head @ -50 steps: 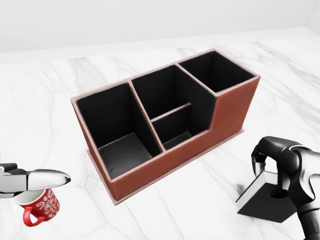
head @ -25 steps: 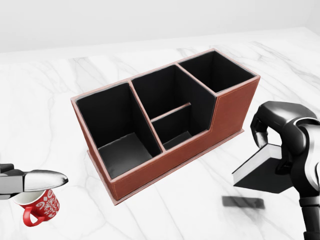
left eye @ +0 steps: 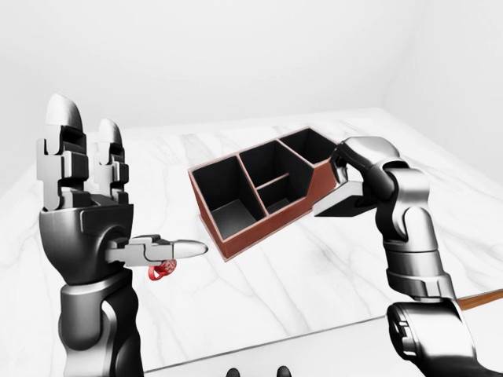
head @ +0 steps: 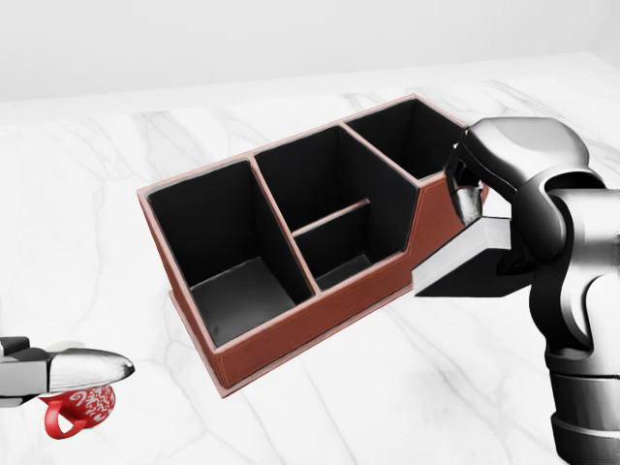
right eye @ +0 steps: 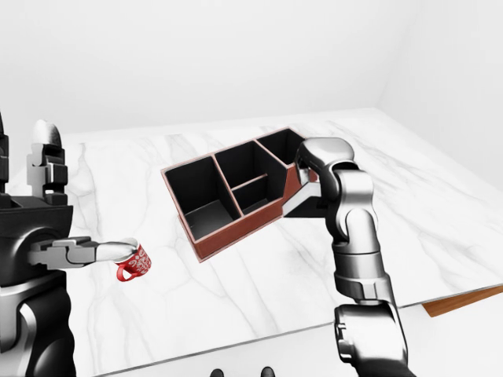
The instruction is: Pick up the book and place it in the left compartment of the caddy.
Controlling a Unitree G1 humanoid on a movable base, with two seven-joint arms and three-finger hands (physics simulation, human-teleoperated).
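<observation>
The right hand [head: 475,208] has its fingers curled around the dark book [head: 465,266], held off the desk [head: 387,387] beside the caddy [head: 320,242], at its right end in the head view. The left hand [left eye: 82,200] is raised, fingers spread wide and holding nothing, with a red mug [right eye: 135,263] on the desk near it.

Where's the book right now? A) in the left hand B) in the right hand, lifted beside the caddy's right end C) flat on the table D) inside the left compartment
B: the right hand grips the book clear of the table, next to the caddy's right end; the left hand is open and empty.
</observation>
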